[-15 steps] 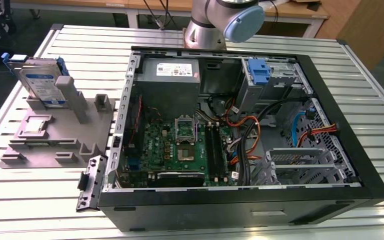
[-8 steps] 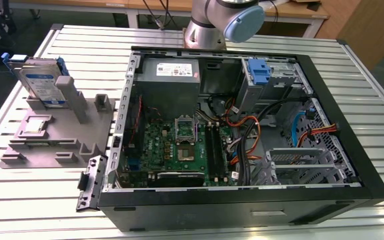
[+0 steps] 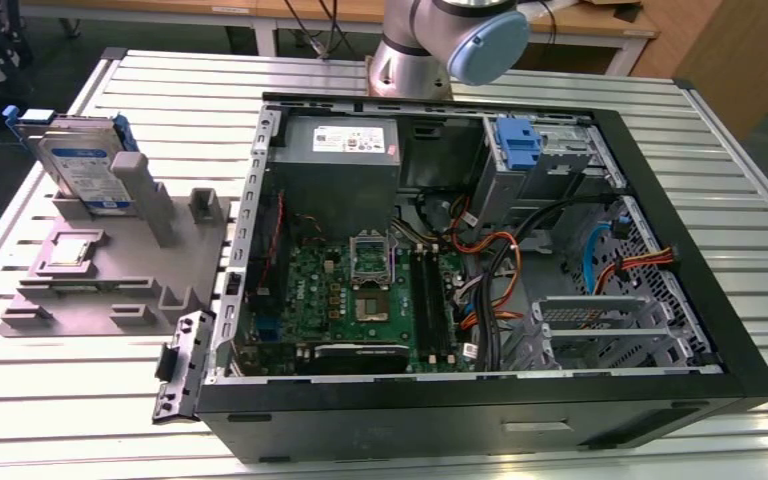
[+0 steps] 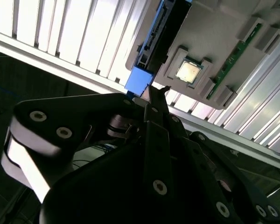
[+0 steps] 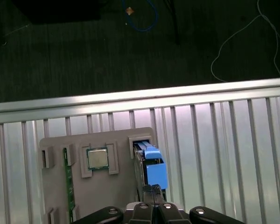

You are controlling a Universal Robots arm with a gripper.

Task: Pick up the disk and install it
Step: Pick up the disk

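Hovering over the disk (image 5: 154, 170), pincer (image 5: 151, 189) tips pressed together, empty, disk upright in grey holder (image 3: 104, 270)

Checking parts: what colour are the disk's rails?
Blue rails on the disk, best in the first wrist view.

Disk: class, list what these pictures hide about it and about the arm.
1. Disk: its lower part is hidden inside the grey holder, exterior view.
2. Part of the disk is covered by the hand, first wrist view.
3. Arm: cut off by the top edge, exterior view.
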